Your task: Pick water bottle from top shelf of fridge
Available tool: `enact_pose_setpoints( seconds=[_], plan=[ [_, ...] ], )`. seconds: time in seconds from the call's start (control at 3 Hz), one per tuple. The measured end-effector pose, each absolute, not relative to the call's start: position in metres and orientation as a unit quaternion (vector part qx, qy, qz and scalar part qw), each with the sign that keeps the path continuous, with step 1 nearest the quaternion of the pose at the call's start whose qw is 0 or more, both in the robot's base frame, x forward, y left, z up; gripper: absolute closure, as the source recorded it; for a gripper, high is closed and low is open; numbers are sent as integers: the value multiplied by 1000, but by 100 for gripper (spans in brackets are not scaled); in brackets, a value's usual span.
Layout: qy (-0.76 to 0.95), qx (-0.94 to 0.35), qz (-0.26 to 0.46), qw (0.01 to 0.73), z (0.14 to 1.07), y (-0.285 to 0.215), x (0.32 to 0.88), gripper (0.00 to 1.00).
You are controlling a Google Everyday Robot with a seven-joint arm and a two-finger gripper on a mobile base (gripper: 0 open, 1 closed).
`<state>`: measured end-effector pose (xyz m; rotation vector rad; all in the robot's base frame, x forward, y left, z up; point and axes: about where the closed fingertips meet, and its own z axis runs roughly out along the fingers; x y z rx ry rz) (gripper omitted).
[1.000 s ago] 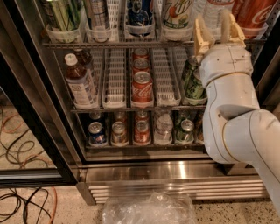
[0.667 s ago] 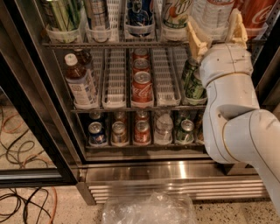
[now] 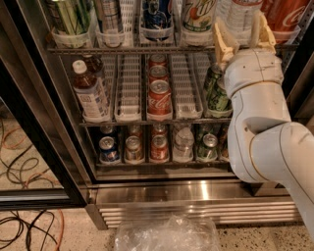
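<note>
The water bottle, clear and ribbed, stands at the right of the top shelf of the open fridge; its cap is cut off by the top edge. My gripper is raised in front of it, open, with its tan fingers on either side of the bottle's lower part. I cannot tell whether they touch it. My white arm covers the right side of the lower shelves.
A green-labelled bottle and a red Coca-Cola bottle flank the water bottle. The middle shelf holds a brown tea bottle, Coca-Cola cans and a green can. The black-framed door is at the left, with cables and clear plastic on the floor.
My gripper has stayed in place at the top shelf, with its fingers at the water bottle's sides. Nothing else has moved either.
</note>
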<state>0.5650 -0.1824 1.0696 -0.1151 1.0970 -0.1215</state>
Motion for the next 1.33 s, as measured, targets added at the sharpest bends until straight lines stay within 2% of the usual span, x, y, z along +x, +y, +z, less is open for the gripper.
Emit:
enact_pose_setpoints(
  seconds=[0.67, 1.33],
  plan=[
    [513, -48, -69, 854, 1073, -188, 585, 38],
    [511, -44, -79, 855, 1073, -191, 602, 38]
  ],
)
